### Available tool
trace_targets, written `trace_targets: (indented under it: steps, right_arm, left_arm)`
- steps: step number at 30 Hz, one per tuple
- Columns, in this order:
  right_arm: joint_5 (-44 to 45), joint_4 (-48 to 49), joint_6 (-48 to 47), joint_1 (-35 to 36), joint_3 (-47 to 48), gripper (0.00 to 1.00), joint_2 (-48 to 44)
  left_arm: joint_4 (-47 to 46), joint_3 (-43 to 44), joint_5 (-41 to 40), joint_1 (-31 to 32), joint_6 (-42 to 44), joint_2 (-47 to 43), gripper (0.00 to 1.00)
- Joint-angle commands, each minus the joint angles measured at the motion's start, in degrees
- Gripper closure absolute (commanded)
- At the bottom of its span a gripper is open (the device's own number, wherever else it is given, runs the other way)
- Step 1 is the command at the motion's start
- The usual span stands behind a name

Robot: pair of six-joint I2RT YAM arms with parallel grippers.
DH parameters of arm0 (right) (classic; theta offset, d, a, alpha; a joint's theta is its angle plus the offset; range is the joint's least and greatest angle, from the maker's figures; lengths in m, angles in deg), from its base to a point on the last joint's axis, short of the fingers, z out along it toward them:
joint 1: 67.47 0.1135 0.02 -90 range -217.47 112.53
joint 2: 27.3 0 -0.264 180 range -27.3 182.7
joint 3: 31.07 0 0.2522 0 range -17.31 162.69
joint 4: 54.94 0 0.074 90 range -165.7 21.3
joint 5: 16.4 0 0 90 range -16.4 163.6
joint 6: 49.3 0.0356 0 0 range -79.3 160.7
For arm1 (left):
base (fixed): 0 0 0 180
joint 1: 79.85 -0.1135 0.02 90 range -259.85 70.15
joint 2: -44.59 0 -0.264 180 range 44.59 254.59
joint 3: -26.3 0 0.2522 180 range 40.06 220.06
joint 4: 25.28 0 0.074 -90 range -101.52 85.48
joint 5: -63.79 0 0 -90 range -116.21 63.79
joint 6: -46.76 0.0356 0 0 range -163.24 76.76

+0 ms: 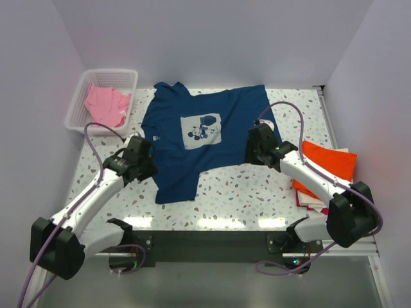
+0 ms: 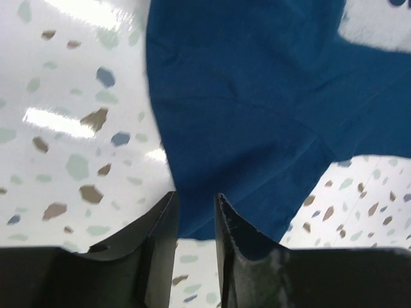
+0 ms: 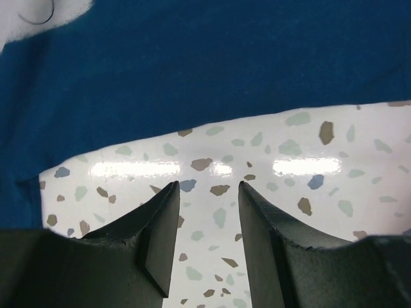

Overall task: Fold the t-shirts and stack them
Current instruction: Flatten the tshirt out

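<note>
A pink t-shirt [image 1: 106,104] lay in the basket [image 1: 76,102] at the surface's [image 1: 244,192] ten o'clock. The navy t-shirt [image 1: 173,173] lay spread at centre, the left hand [image 1: 144,163] at its eight o'clock edge, fingers narrowly parted over cloth, and the right hand [image 1: 257,146] at its four o'clock hem, open. An orange t-shirt [image 1: 331,160] sat at three o'clock.

Speckled tbl [image 1: 257,192], plain white walls [image 1: 225,38].
</note>
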Motion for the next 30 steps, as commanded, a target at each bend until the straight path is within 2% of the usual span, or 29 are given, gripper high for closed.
trace_targets:
  steps: [1, 6, 10, 13, 17, 18, 25, 30]
  right_arm:
    - [-4.5, 2.8, 1.1, 1.1, 0.3, 0.54, 1.3]
    - [-2.0, 3.2, 1.3, 1.5, -1.1, 0.5, 1.2]
    - [-0.2, 3.0, 1.5, 1.5, -1.4, 0.48, 1.2]
    - [2.3, 3.1, 1.9, 1.3, -2.0, 0.46, 0.9]
    - [3.4, 3.0, 2.3, 0.8, -1.6, 0.45, 1.1]
    - [3.5, 3.0, 2.5, 0.8, -1.5, 0.45, 1.1]
    - [6.1, 2.4, 4.2, 0.0, -2.5, 0.43, -0.9]
    - [7.4, 2.4, 5.1, -1.8, -4.2, 0.4, -2.2]
  left_arm:
    - [-9.6, 4.0, -2.4, -0.6, 1.1, 6.6, 0.65]
    - [-19.5, 2.7, -0.4, -1.0, -4.2, 16.8, 0.66]
    - [-22.7, 2.6, -1.7, -2.1, -6.4, 23.2, 0.7]
    - [-23.5, 1.6, -2.8, -4.2, -7.1, 27.1, 0.73]
    - [-23.9, -0.9, 1.0, -10.6, -7.8, 31.8, 0.78]
    - [-23.8, -1.9, 1.4, -11.7, -7.8, 32.4, 0.81]
    - [-21.1, -3.8, -1.8, -20.3, -6.6, 32.3, 0.8]
    - [-19.8, -2.5, -4.0, -23.1, -4.2, 31.5, 0.8]
